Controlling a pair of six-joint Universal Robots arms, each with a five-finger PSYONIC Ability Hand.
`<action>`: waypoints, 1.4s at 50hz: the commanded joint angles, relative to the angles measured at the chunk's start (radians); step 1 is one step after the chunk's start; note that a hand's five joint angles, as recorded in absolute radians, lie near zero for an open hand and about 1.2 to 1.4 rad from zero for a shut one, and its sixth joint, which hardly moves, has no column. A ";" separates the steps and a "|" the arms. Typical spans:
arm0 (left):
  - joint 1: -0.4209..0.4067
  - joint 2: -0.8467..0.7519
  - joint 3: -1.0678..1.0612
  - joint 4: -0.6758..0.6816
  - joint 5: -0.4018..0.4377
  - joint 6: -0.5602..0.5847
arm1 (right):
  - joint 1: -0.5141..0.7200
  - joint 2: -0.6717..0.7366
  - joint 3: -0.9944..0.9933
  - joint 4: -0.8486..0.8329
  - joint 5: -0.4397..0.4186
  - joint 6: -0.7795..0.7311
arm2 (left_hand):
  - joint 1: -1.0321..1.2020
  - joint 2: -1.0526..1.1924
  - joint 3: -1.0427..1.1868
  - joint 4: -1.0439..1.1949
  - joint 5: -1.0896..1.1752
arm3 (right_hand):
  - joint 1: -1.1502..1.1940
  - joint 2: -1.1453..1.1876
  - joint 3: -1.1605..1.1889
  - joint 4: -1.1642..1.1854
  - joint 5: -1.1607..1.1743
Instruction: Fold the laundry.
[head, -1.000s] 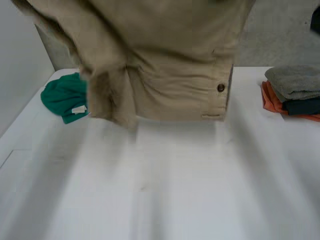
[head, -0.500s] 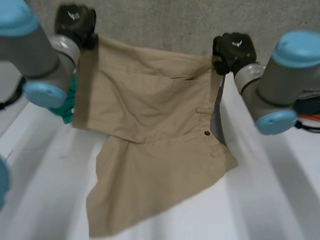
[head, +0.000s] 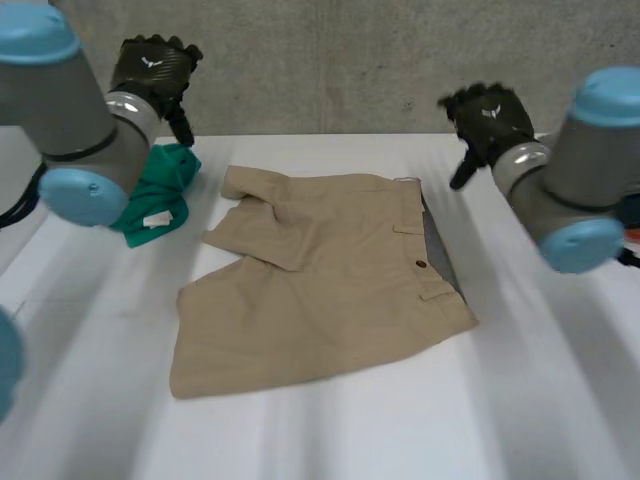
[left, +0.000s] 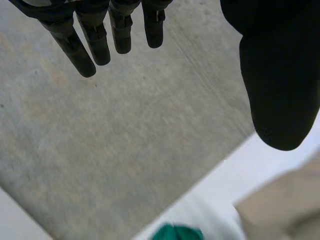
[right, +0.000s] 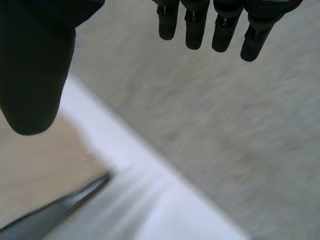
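Tan shorts (head: 320, 285) lie spread on the white tabletop (head: 540, 400), near its middle, with one corner at 11 o'clock turned over onto itself. The left hand (head: 152, 68) hangs in the air at 10 o'clock from the shorts, its fingers (left: 80, 47) straight and spread from the thumb, holding nothing. The right hand (head: 487, 115) hangs at 2 o'clock, its fingers (right: 195, 27) likewise straight and empty. A green cloth (head: 155, 195) sits bunched at 10 o'clock, just beside the shorts.
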 joint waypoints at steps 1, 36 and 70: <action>-0.020 0.343 -0.531 -0.024 0.034 -0.015 | -0.085 -0.170 0.239 0.306 -0.194 -0.163 | -0.016 -0.028 -0.035 -0.023 -0.044 | 0.020 0.029 0.033 0.028 0.019; -0.057 0.419 -1.199 0.086 0.112 0.017 | -0.168 -0.241 0.918 -0.298 -0.486 -0.309 | 0.261 0.249 0.242 0.253 0.233 | 0.496 0.506 0.509 0.505 0.495; -0.104 0.612 -1.187 -0.165 0.077 0.136 | -0.235 -0.405 0.889 0.279 -0.302 -0.533 | 1.206 1.194 1.187 1.198 1.177 | 1.175 1.184 1.188 1.183 1.174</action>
